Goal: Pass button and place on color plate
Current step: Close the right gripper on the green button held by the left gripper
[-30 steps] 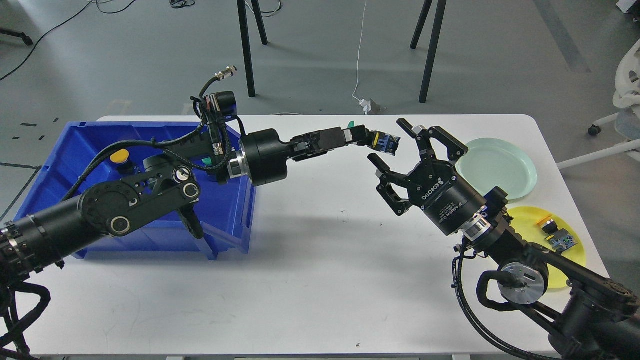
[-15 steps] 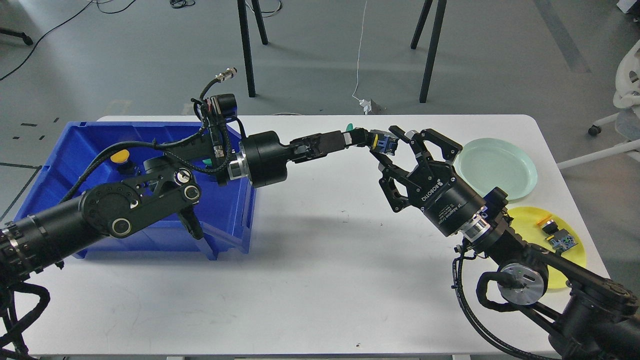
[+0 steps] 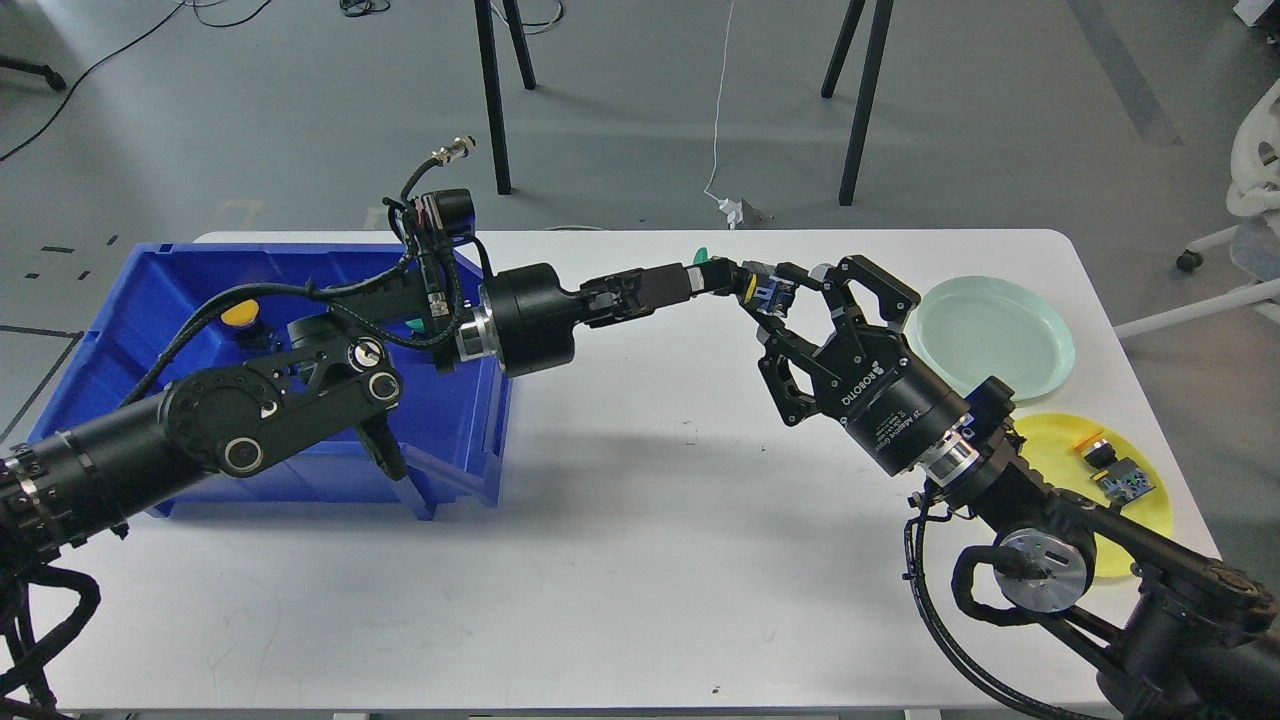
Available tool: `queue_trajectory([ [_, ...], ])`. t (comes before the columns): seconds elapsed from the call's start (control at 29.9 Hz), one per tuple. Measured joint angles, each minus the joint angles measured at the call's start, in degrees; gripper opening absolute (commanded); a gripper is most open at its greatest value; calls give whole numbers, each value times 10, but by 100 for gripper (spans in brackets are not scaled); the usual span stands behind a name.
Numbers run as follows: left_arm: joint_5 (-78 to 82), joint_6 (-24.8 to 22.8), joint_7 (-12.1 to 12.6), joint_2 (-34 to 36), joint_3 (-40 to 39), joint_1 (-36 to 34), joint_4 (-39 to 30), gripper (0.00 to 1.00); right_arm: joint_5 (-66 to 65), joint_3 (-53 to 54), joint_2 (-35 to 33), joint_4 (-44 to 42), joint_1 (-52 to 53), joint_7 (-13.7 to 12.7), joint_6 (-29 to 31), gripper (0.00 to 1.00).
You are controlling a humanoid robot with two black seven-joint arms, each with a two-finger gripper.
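Left gripper [image 3: 728, 279] pinched the small, hard, light-looking button [image 3: 766, 289] while the right gripper [image 3: 800, 300] reached around its free end.

The left arm enters from the lower left of the frame and stretches rightward to just above centre, its forearm nearly level. The left gripper [image 3: 728, 280] sits at its far end with its fingers clamped together on a small item. The right arm rises from the lower right corner, angled up and to the left. The right gripper [image 3: 795, 292] has its two fingers [image 3: 868, 282] nearly closed, tips meeting the left gripper's.
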Motion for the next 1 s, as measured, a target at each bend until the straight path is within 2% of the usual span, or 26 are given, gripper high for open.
queue_trajectory([
  [0.27, -1, 1, 0, -3, -3, 0, 0, 39, 0, -1, 0, 1, 0, 1, 1, 1],
  [1.0, -7, -2, 0, 0, -8, 0, 0, 54, 0, -1, -1, 3, 0, -2, 1, 1],
])
